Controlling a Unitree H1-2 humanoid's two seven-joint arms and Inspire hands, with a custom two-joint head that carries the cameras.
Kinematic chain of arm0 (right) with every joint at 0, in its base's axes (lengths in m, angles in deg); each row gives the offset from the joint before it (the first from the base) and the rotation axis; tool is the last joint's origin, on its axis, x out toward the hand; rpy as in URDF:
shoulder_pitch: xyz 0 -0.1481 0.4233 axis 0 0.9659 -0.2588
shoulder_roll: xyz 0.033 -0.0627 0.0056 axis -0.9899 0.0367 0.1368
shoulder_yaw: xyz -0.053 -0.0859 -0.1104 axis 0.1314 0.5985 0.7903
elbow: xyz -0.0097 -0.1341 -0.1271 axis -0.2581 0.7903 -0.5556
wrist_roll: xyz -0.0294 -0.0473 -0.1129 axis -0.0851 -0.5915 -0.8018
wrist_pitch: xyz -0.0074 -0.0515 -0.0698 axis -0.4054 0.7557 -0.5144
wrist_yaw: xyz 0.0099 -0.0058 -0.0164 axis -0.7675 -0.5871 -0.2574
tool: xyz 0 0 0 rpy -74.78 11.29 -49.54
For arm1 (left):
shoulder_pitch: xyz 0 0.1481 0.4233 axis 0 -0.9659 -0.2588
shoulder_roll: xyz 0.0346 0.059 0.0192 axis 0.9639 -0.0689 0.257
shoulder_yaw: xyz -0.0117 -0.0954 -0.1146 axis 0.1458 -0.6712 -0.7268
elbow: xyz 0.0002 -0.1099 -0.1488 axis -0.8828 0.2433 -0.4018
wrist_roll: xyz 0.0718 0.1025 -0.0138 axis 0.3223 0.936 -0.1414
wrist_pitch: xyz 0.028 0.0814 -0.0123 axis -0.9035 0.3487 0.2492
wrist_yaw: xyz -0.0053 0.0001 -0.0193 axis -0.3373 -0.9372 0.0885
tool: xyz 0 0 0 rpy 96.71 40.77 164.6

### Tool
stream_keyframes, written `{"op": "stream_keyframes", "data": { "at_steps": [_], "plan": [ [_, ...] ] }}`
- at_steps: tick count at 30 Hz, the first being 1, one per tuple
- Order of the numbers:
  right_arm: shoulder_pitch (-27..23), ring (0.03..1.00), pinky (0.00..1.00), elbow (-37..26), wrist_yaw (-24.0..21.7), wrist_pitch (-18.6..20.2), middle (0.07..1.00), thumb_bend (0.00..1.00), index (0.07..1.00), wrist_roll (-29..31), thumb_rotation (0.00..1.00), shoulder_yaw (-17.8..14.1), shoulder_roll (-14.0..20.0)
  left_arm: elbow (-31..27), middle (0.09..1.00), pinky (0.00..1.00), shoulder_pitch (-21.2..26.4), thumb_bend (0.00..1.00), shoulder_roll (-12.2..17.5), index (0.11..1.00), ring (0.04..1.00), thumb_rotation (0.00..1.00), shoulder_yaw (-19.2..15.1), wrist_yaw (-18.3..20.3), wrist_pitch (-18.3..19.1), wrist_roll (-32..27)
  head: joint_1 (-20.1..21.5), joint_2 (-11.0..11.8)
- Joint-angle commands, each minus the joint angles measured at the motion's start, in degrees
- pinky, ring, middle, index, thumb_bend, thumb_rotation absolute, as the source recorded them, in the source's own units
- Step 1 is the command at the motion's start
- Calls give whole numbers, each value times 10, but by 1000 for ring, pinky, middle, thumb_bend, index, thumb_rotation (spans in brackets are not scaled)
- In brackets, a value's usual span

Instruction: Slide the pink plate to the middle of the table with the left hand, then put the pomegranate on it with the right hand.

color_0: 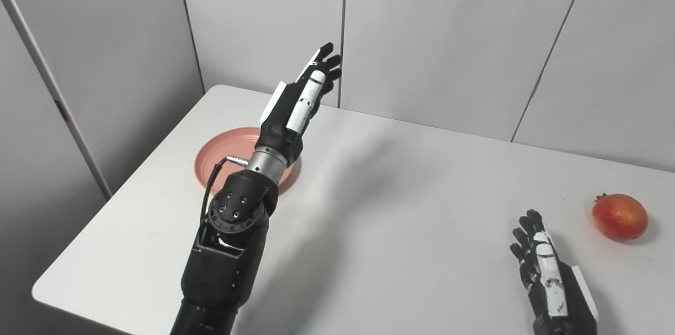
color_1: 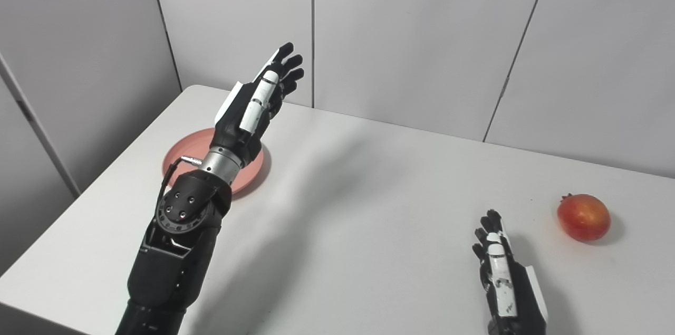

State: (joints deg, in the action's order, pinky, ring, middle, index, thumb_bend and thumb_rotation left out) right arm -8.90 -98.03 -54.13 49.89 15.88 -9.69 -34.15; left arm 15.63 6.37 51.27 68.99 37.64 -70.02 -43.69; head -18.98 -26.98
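Black left hand (color_0: 298, 105) raised open above pink plate (color_0: 219, 158); right hand (color_0: 548, 277) open, empty, low.

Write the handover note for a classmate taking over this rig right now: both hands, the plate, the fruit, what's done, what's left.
Left hand: open, raised above the table, holding nothing.
Right hand: open, low near the table's front right, holding nothing.
Pink plate: far left of the table, partly hidden behind the left arm.
Pomegranate: on the table at far right, beside the right hand, apart from it.
Done: nothing.
Left: slide plate to the middle, then place the pomegranate on it.
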Motion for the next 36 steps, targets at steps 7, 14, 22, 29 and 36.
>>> {"op": "stream_keyframes", "data": {
  "at_steps": [7, 14, 22, 29, 36],
  "plan": [
    [-18, 1000, 1000, -14, 1, 3, 1000, 116, 1000, 3, 1000, -2, 1, -3, 947, 962, 48, 433, 47, 942, 940, 1000, -56, -3, 5, -42, -2, 5],
    [-19, 1000, 1000, -13, 2, 7, 1000, 100, 1000, 6, 1000, -4, -1, -4, 959, 969, 44, 434, 67, 953, 950, 1000, -98, -14, 7, -66, -6, 9],
    [-18, 1000, 1000, -11, -2, -1, 1000, 89, 1000, 10, 1000, -5, 0, 15, 963, 975, 43, 388, 93, 953, 955, 1000, -126, -18, 2, -72, -11, 15],
    [-19, 1000, 1000, -7, -7, -6, 1000, 96, 1000, 16, 1000, -7, 4, 42, 963, 976, 36, 383, 106, 951, 964, 1000, -139, -15, -8, -88, -16, 16],
    [-18, 1000, 1000, -12, -4, -1, 1000, 80, 1000, 16, 1000, -8, 6, 76, 966, 976, 25, 354, 112, 950, 972, 1000, -143, -13, -19, -92, -21, 20]
  ]
}}
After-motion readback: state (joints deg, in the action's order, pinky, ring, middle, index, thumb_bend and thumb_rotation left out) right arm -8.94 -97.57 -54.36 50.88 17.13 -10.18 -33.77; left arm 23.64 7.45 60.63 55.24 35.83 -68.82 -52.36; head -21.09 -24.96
